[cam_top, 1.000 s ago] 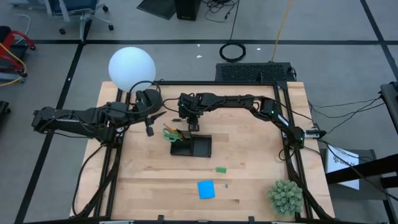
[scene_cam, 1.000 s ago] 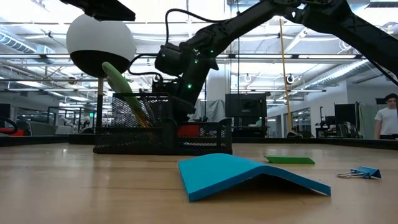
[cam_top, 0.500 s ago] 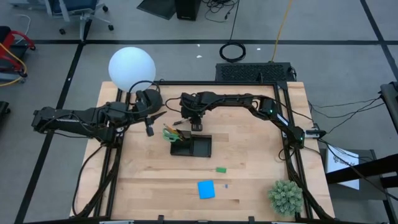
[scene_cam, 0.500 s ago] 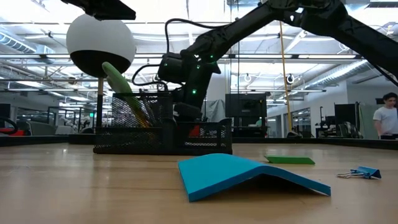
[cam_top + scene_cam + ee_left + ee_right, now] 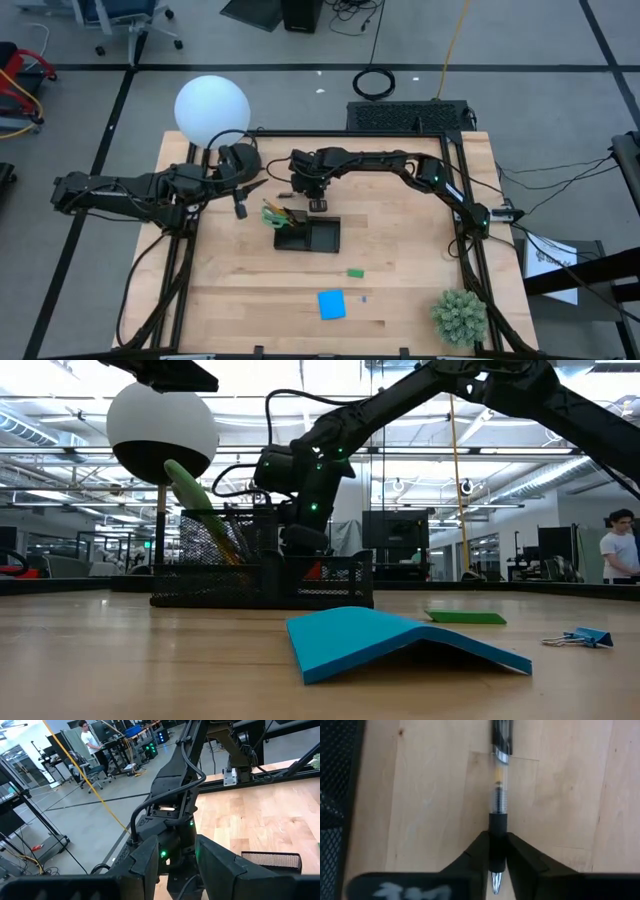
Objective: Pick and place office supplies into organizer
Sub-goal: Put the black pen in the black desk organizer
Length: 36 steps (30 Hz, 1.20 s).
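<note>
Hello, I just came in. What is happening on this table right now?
The robot is sorting office supplies into a black organizer. The right tool is down on the table just behind the organizer, its fingers closed around the grip of a pen that lies flat on the wood. The left tool waits beside the organizer. A blue pad and a green eraser lie loose on the table.
</note>
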### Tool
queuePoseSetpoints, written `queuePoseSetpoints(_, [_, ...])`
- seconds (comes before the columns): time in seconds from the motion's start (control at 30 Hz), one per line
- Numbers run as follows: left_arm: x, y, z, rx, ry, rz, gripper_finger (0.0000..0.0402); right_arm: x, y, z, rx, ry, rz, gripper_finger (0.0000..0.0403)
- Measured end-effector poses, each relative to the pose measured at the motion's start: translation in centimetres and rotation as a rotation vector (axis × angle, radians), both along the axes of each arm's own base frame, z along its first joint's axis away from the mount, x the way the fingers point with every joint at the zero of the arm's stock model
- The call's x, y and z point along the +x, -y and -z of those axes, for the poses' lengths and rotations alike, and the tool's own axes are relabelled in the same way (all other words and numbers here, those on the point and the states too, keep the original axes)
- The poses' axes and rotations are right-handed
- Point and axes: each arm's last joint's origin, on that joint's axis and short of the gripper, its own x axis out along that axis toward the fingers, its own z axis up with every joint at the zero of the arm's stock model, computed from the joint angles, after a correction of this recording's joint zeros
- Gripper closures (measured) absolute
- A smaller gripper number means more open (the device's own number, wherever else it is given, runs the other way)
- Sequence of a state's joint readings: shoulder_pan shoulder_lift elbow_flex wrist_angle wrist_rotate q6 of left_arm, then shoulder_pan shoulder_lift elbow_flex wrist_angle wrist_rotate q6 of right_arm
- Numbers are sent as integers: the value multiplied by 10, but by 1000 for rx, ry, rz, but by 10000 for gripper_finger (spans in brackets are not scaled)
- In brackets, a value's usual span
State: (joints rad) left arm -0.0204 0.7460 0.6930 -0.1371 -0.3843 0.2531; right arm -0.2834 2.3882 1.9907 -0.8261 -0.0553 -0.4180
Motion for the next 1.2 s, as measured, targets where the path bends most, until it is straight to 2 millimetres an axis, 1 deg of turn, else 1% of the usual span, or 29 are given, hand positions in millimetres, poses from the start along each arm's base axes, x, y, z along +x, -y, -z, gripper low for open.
queuePoseSetpoints(0.07, [0,0,0,0,0,0,270,0,0,0,-1,0,-2,383])
queuePoseSetpoints(0.13, [0,0,0,0,0,0,270,0,0,0,-4,3,-2,392])
queuePoseSetpoints(0.27, [0,0,0,0,0,0,270,1,0,0,-8,5,-8,388])
queuePoseSetpoints(0.37, [0,0,0,0,0,0,270,0,1,0,-20,2,-7,394])
queuePoseSetpoints(0.67, [0,0,0,1,4,1,270,0,2,-2,-47,-3,0,394])
queuePoseSetpoints(0.83, [0,0,-1,1,5,0,270,-4,5,-14,-92,8,18,395])
queuePoseSetpoints(1.03, [0,0,-1,1,6,1,270,-6,14,-38,-96,89,60,395])
queuePoseSetpoints(1.2, [0,0,-1,1,5,1,270,-6,20,-42,-92,121,86,395])
